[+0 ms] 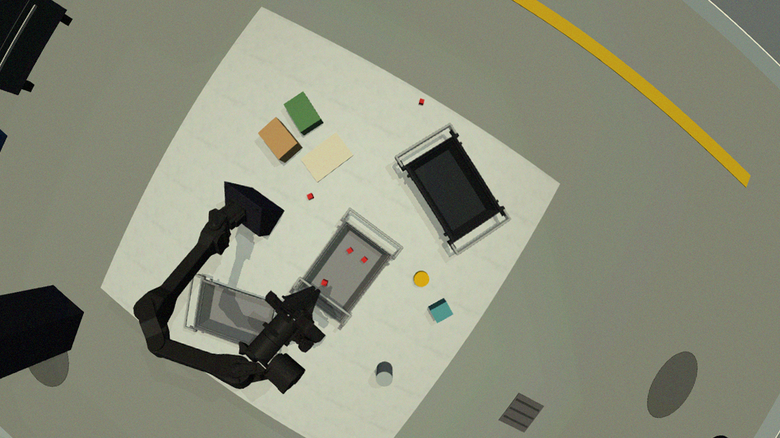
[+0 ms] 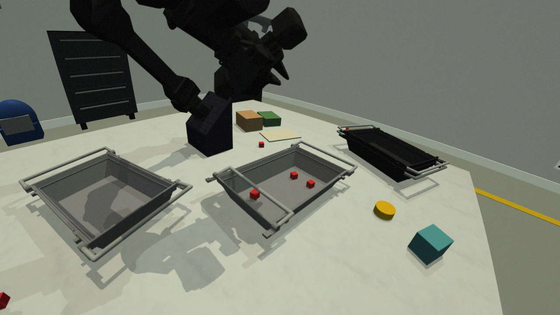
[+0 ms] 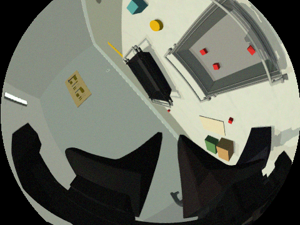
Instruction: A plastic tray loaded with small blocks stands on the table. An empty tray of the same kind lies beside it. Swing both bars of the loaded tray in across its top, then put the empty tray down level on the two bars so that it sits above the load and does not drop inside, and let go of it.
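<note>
The loaded grey tray (image 1: 371,284) (image 2: 242,201) (image 3: 196,68) stands upright with three red blocks (image 1: 350,250) (image 2: 294,175) (image 3: 216,66) on its floor. Its near bar (image 2: 270,197) (image 3: 265,64) lies swung in across the top. Its far bar (image 1: 376,228) (image 2: 328,155) is out over the far end. The empty grey tray (image 1: 211,305) (image 2: 78,195) stands beside it, its bars out; the arm hides its right end from above. My gripper (image 1: 316,290) (image 2: 284,81) (image 3: 170,137) is nearly closed on nothing, high up; from above it overlaps the loaded tray's near end.
A black tray (image 1: 457,182) (image 2: 391,146) (image 3: 149,75) stands at the far right. A yellow disc (image 1: 421,278), a teal block (image 1: 440,310) and a grey cylinder (image 1: 384,374) lie to the right. Brown (image 1: 279,139) and green (image 1: 302,112) boxes stand behind a cream sheet (image 1: 327,157).
</note>
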### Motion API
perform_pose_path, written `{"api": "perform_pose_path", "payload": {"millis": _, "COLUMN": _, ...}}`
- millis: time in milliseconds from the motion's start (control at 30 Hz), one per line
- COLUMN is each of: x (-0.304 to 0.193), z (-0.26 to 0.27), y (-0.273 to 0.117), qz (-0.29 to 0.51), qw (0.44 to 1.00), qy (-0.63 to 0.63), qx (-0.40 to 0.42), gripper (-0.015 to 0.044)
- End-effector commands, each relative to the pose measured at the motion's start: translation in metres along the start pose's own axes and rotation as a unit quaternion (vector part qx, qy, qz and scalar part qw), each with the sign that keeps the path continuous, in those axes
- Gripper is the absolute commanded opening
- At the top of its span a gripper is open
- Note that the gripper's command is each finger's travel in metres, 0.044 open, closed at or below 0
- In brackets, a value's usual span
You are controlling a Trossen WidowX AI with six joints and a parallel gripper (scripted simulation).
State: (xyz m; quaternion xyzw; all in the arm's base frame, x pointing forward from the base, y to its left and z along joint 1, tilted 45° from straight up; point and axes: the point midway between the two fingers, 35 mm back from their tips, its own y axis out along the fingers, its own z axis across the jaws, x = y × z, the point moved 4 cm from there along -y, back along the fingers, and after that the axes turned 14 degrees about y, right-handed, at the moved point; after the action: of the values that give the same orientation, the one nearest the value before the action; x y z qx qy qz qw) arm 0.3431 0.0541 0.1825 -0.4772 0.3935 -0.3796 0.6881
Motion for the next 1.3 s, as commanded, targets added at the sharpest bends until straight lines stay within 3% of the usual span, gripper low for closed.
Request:
{"api": "perform_pose_path", "payload": {"millis": 0, "x": 0.006, "z": 0.016, "y": 0.047, "qz": -0.048, "qw": 0.994, "qy": -0.049, "qx": -0.084, "gripper": 0.0081}}
{"api": "perform_pose_path", "payload": {"millis": 300, "x": 0.008, "z": 0.033, "y": 0.162, "qz": -0.165, "qw": 0.933, "qy": -0.186, "qx": -0.26, "gripper": 0.0081}}
{"api": "perform_pose_path", "payload": {"millis": 600, "x": -0.003, "z": 0.017, "y": 0.278, "qz": -0.273, "qw": 0.802, "qy": -0.344, "qx": -0.405, "gripper": 0.0081}}
{"api": "perform_pose_path", "payload": {"millis": 933, "x": -0.003, "z": 0.014, "y": 0.287, "qz": -0.281, "qw": 0.79, "qy": -0.354, "qx": -0.413, "gripper": 0.0081}}
{"api": "perform_pose_path", "payload": {"millis": 1267, "x": 0.029, "z": -0.005, "y": 0.308, "qz": -0.282, "qw": 0.79, "qy": -0.354, "qx": -0.413, "gripper": 0.0081}}
